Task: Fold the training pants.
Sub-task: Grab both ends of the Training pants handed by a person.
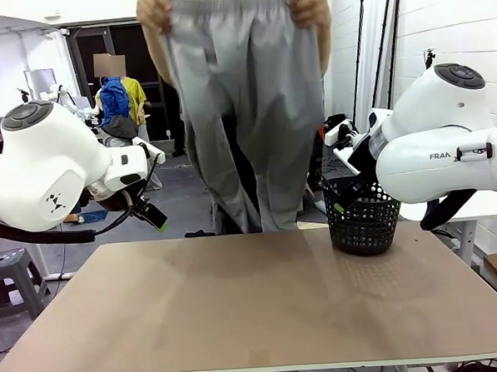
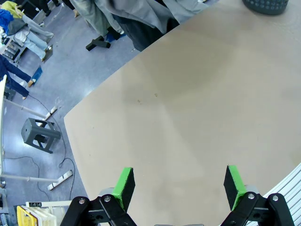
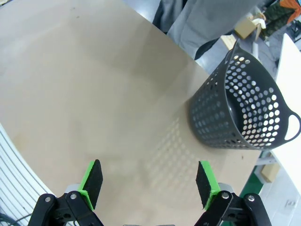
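Observation:
A person at the far side of the table holds the light grey training pants (image 1: 244, 103) up by the waistband, one hand (image 1: 153, 9) at each end, the legs hanging down behind the table's far edge. Their lower legs also show at the top of the left wrist view (image 2: 136, 12) and the right wrist view (image 3: 207, 23). My left gripper (image 2: 178, 186) is open above the bare table with nothing between its green pads. My right gripper (image 3: 149, 181) is open too, hovering over the table near the basket. In the front view the left gripper (image 1: 150, 214) sits off the table's left rear corner.
A dark perforated basket (image 1: 363, 216) stands at the table's far right, also seen in the right wrist view (image 3: 242, 113). The tan table (image 1: 255, 302) is bare across its middle. A grey stool (image 2: 40, 134) stands on the floor off the left side.

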Available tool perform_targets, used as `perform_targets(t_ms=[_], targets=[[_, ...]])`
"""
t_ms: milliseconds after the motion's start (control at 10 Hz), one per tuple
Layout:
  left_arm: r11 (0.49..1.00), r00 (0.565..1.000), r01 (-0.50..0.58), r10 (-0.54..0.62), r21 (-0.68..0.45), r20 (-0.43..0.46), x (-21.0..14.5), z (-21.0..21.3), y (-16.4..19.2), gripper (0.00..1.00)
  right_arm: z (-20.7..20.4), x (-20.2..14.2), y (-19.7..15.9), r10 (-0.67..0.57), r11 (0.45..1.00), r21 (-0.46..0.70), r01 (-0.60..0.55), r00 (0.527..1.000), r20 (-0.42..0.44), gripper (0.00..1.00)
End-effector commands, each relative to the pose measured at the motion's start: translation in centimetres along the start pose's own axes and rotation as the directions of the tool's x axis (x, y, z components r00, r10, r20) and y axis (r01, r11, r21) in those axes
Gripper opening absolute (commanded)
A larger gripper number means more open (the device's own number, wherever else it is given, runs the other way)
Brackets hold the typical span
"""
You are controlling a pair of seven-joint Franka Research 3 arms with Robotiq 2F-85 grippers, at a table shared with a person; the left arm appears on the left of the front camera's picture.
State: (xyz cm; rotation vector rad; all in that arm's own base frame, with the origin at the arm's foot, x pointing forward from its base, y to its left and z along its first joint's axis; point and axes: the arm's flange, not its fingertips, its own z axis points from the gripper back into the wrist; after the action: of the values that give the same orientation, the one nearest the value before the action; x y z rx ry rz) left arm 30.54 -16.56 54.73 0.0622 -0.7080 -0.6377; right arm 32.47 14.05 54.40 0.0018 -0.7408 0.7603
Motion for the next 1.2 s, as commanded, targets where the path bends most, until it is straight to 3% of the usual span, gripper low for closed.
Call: perform_targets(t_ms=[0, 1100], targets=[[1.0, 1.0, 0.007, -0.007, 0.006, 0.003, 0.02, 0.01, 0.17, 1.0, 0.01, 0.01, 0.02, 0.001, 1.0, 0.0, -0.001, 1.0, 0.0, 1.0], [1.0, 1.0, 0.007, -0.007, 0.006, 0.003, 0.02, 0.01, 0.17, 1.0, 0.01, 0.01, 0.02, 0.001, 1.0, 0.0, -0.001, 1.0, 0.0, 1.0]])
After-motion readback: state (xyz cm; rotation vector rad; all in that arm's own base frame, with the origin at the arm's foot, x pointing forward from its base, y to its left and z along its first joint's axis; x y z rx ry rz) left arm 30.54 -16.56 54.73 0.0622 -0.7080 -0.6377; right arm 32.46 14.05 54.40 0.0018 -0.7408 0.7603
